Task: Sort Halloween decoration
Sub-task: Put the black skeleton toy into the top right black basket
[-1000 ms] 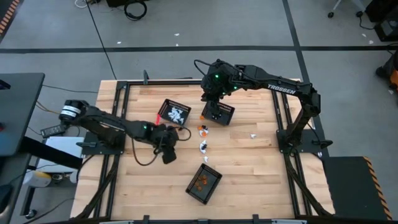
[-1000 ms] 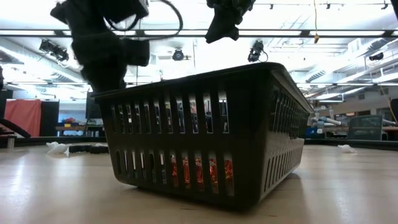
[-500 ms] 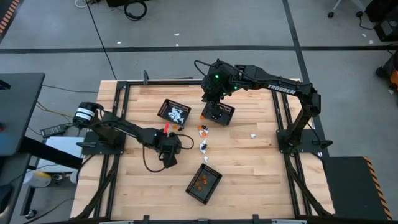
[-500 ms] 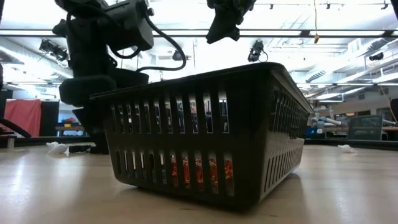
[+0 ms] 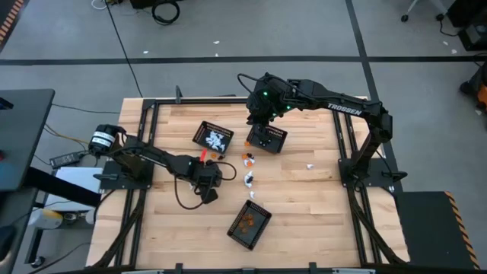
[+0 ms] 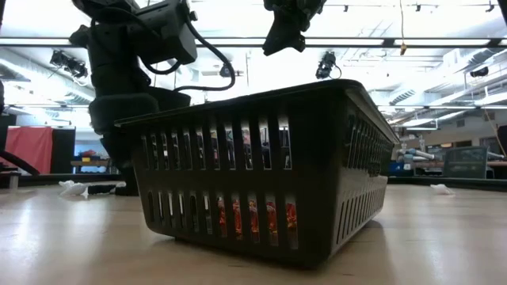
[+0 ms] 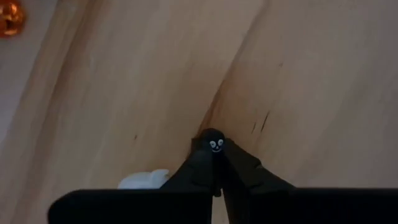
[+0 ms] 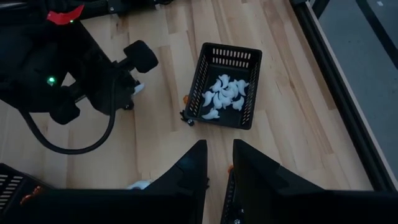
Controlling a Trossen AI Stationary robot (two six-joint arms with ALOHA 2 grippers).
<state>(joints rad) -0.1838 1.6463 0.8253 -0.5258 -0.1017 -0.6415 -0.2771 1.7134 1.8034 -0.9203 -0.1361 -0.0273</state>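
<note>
The Halloween decoration lies loose mid-table: an orange trinket (image 5: 247, 157) and white ones (image 5: 249, 180). My left gripper (image 5: 221, 174) points steeply down at the wood just left of them. It is shut on a tiny black trinket with a white face (image 7: 213, 144). A white trinket (image 7: 144, 180) lies beside its fingers. My right gripper (image 8: 219, 169) hangs high over the far basket (image 5: 268, 138), slightly open with nothing between its fingers. My left gripper pinches the small black trinket (image 7: 213, 145) between the free ends of its two fingers (image 7: 199, 163). The fingers come from above, pointing steeply down. The trinket's face shows past the fingertips, right at the wooden table top; whether it still rests on the wood I cannot tell.
A basket of white pieces (image 5: 213, 137) stands at the far left of centre. A basket of orange pieces (image 5: 249, 224) stands near the front edge and fills the low view (image 6: 261, 166). One white piece (image 5: 310, 165) lies apart toward the right. Black frame rails edge the table.
My left gripper has come down to the table top and tipped more steeply downward; it is still moving slowly there.
</note>
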